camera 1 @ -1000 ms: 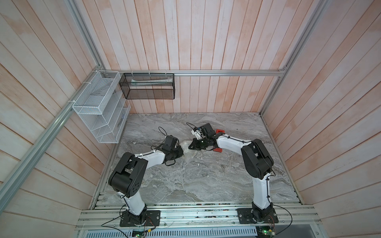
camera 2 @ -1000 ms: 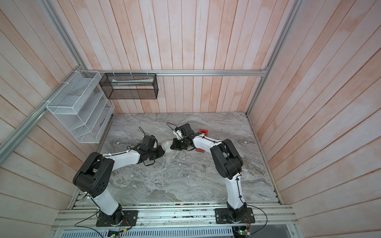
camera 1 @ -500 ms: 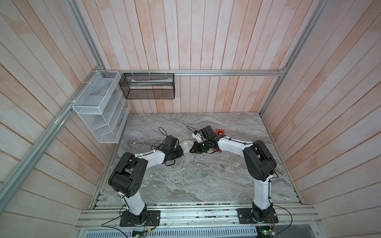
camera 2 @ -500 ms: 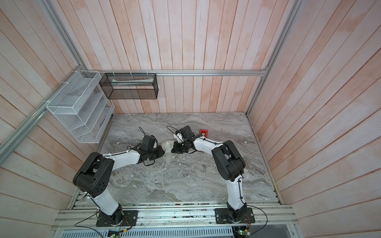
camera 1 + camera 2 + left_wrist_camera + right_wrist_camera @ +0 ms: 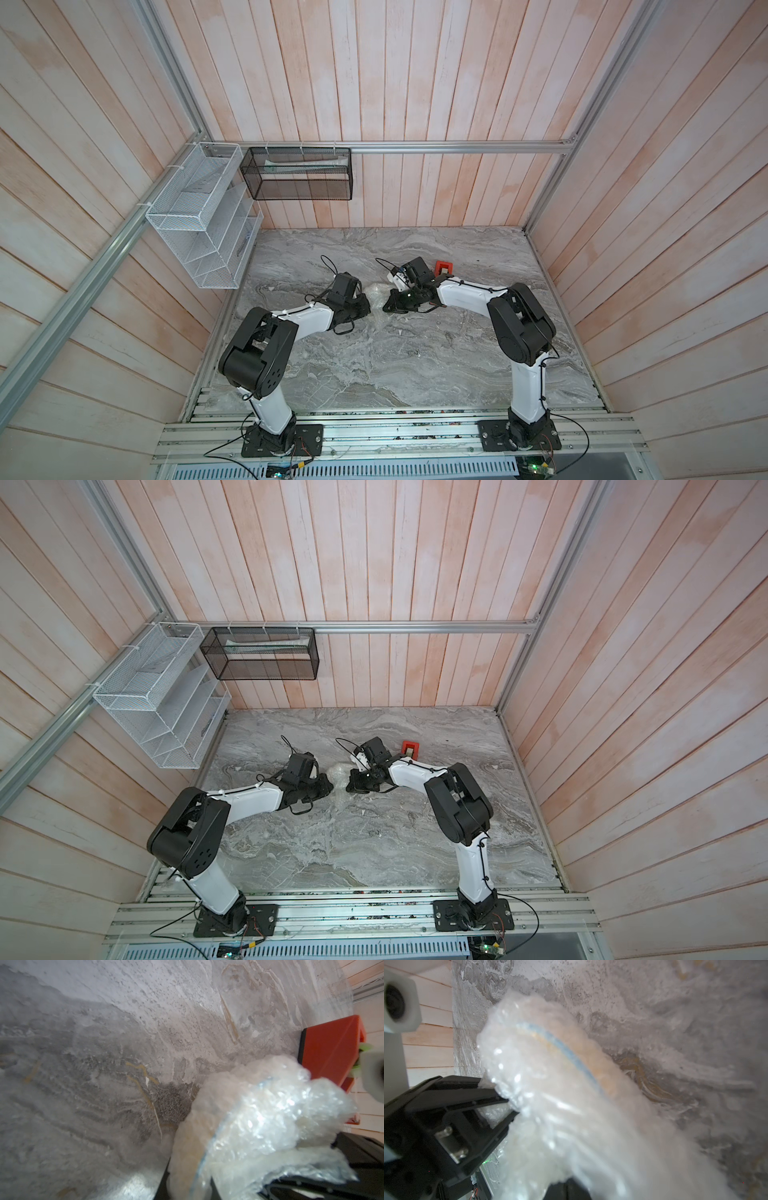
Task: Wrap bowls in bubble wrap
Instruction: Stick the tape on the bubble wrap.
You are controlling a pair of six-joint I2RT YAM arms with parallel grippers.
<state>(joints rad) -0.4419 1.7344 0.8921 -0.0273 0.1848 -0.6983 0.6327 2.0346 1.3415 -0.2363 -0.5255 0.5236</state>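
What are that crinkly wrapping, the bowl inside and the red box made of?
Clear crinkly bubble wrap: thin glossy plastic; bubbles glint.
Small round blue-rimmed bowl: perhaps glazed ceramic, blurred through wrap.
Red boxy tape dispenser: seemingly hard matte plastic; flat sharp-edged faces.

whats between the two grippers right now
The bubble wrap, bunched around the bowl, fills the gap in both top views; the wrist views show it closer.

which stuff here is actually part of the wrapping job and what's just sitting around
In the job:
bowl
bubble wrap, bunched around it

Just there:
red tape dispenser, untouched
white wire rack
black mesh basket
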